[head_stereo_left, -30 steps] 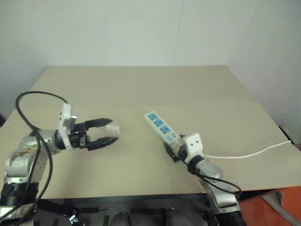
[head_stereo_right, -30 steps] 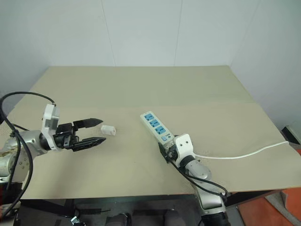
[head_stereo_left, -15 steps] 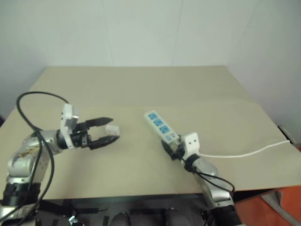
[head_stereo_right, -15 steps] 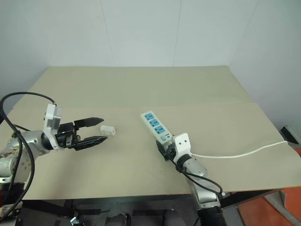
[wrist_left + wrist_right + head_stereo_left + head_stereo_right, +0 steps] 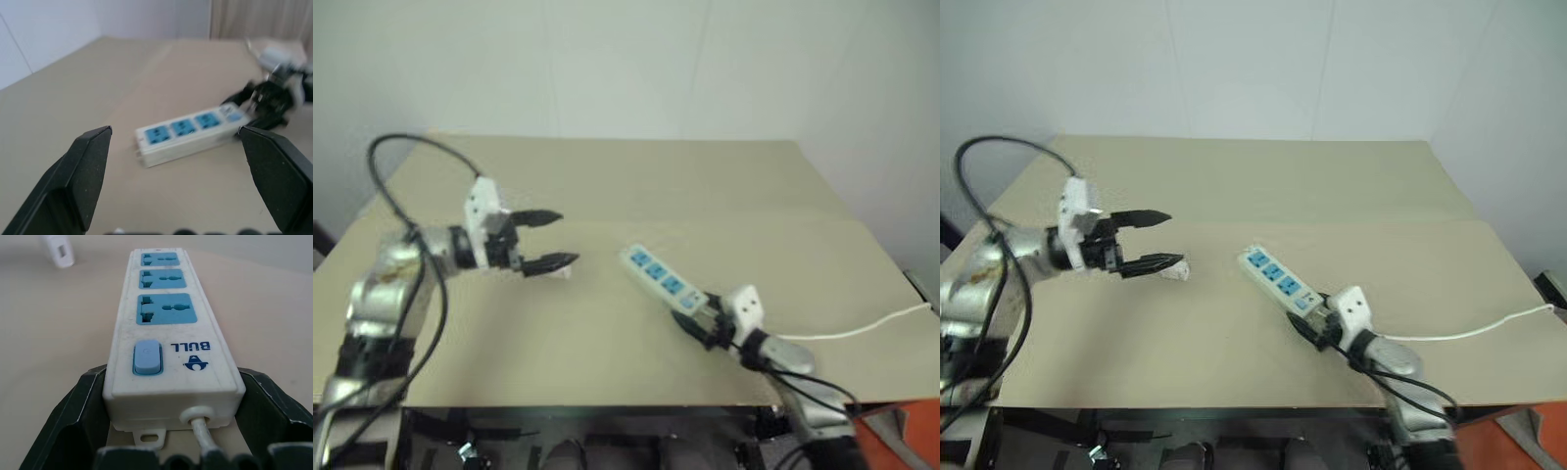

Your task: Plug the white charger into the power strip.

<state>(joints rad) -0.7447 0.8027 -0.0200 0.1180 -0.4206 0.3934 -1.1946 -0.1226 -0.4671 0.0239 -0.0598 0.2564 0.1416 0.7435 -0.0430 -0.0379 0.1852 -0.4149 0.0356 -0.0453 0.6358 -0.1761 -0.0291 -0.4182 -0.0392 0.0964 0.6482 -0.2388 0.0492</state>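
Left gripper (image 5: 1157,240), jaws spread wide and empty, is still well above the table; white charger (image 5: 1173,273) lies ungrasped just below its lower finger, left of centre. Right gripper (image 5: 168,404) now clamps the cord end of the power strip (image 5: 1278,282). Strip's long axis runs from upper left to lower right, sockets facing up.

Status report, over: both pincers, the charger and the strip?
Left pincer open, empty, above charger. Right pincer clamped on power strip at its cord end. Sockets clear, nothing in the way.
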